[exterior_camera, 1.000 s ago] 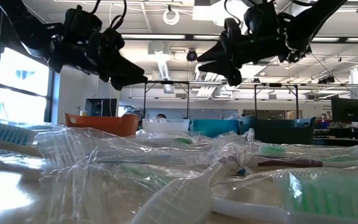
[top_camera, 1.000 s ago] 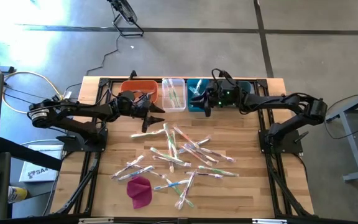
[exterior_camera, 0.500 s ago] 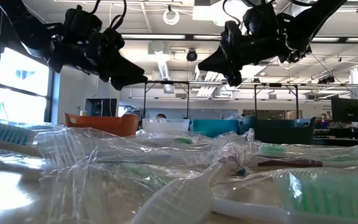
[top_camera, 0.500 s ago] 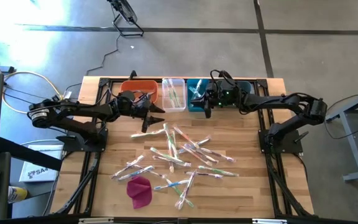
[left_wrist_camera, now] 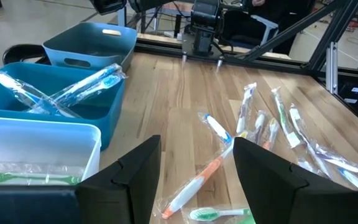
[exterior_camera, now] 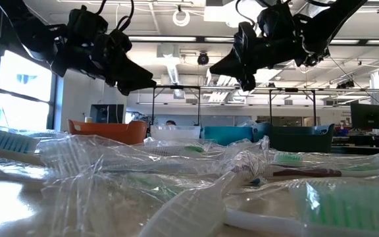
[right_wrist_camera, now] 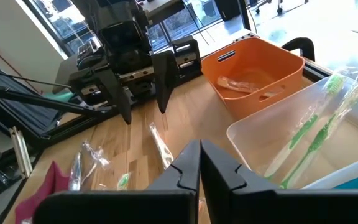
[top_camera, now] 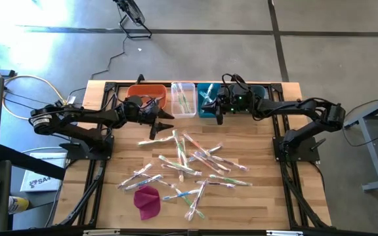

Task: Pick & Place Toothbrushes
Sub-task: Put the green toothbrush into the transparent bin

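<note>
The right gripper [top_camera: 218,109] is clenched on nothing, hanging at the near edge of the blue bin [top_camera: 205,110], which holds wrapped brushes. The left gripper [top_camera: 165,122], fingers spread and empty, hovers just near of the orange bin [top_camera: 151,88]. Most toothbrushes [top_camera: 190,160] lie scattered mid-table (green ones in the clear bin [top_camera: 183,87]), a magenta cloth [top_camera: 147,200] nearer.

Low view: nearest toothbrushes [exterior_camera: 176,178] a blurred heap of clear wrappers, single ones hard to separate, several cut by the bottom edge. High view: contents of the orange bin [top_camera: 148,96] at the table's far edge partly covered by the left gripper [top_camera: 156,124]'s arm; handle colours there too small to tell. Magenta cloth [right_wrist_camera: 35,193] cut off in right wrist view.
</note>
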Robot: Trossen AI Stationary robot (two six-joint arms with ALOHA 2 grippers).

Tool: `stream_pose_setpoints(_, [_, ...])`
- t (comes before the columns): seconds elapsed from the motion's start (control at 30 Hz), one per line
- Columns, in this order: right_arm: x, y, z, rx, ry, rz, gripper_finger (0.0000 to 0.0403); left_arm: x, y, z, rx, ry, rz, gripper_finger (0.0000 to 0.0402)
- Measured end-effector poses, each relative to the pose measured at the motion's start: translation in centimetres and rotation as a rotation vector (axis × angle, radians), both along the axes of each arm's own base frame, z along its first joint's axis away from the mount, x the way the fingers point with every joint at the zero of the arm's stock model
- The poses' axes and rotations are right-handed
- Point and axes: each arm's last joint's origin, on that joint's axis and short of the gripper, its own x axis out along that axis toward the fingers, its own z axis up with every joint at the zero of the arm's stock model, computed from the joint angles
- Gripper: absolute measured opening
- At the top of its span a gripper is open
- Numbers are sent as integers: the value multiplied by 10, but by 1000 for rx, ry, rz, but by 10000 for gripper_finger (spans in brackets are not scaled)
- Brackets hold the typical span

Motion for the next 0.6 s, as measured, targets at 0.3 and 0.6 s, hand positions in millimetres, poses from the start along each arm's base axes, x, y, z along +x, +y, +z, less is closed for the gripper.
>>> stream_pose_setpoints(0.3, [4,10,0,-13,5,32,3,0,1,2,-84,-13,58,198])
stream_pose_setpoints(0.6, [6,42,-4,-102,154,-46,3,0,5,1,-51,-8,180,198])
